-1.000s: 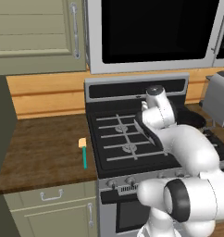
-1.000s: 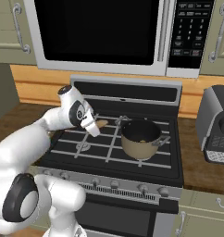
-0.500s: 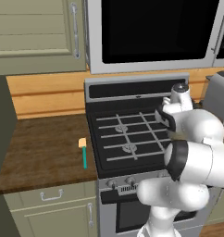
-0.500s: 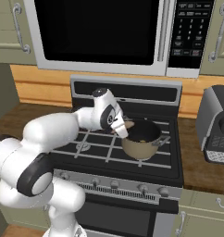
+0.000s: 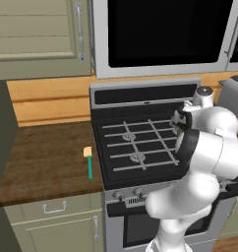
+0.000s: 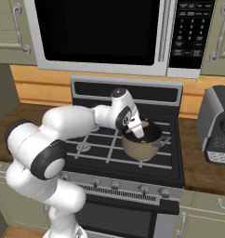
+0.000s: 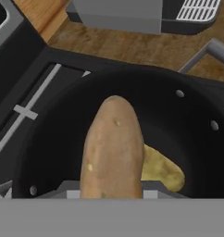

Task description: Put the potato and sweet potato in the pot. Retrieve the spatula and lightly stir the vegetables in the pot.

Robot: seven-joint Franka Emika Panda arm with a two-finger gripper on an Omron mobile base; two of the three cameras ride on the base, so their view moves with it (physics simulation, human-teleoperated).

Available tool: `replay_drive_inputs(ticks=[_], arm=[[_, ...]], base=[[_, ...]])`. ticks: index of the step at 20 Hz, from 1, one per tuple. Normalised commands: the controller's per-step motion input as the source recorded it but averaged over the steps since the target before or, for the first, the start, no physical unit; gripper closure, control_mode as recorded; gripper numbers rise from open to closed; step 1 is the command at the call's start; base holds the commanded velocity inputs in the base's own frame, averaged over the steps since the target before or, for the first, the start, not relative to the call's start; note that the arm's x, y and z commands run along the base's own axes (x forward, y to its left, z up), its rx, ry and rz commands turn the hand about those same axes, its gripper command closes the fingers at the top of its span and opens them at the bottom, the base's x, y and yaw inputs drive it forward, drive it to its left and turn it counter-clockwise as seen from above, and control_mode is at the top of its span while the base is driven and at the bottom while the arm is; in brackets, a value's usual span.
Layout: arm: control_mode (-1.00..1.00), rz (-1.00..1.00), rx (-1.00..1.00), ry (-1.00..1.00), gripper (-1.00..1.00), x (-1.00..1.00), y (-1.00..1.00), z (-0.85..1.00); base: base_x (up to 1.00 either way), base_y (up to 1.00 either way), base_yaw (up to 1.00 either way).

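the fingers [image 6: 135, 128] grip the sweet potato [image 7: 113, 148] above the pot [image 6: 141, 145], potato [image 7: 162, 170] inside.

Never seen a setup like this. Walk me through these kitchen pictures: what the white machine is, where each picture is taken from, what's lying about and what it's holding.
This is a rendered kitchen. The white machine is a robot arm on a base that can drive; its gripper is a two-finger clamp. Two pictures come from cameras on the base, behind the arm to its left and right. The third comes from a camera on the hand, looking along the fingers. In it the gripper holds the tan-orange sweet potato over the dark inside of the pot, which sits on the stove. The olive-yellow potato already lies in the pot. The teal-handled spatula waits on the wooden counter left of the stove.
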Motion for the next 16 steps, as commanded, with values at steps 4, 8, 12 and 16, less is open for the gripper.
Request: replay_drive_inputs(ticks=[4, 8, 12, 16], arm=[[-1.00, 0.00, 0.00, 0.00, 1.00, 0.05, -0.20, -0.35], [-1.00, 0.00, 0.00, 0.00, 1.00, 0.08, -0.20, -0.33], [-1.00, 0.00, 0.00, 0.00, 1.00, 0.13, -0.15, -0.23], [-1.00, 0.00, 0.00, 0.00, 1.00, 0.11, -0.02, -0.14]], base=[[0.00, 0.00, 0.00], [0.00, 0.00, 0.00], [0.00, 0.00, 0.00], [0.00, 0.00, 0.00]])
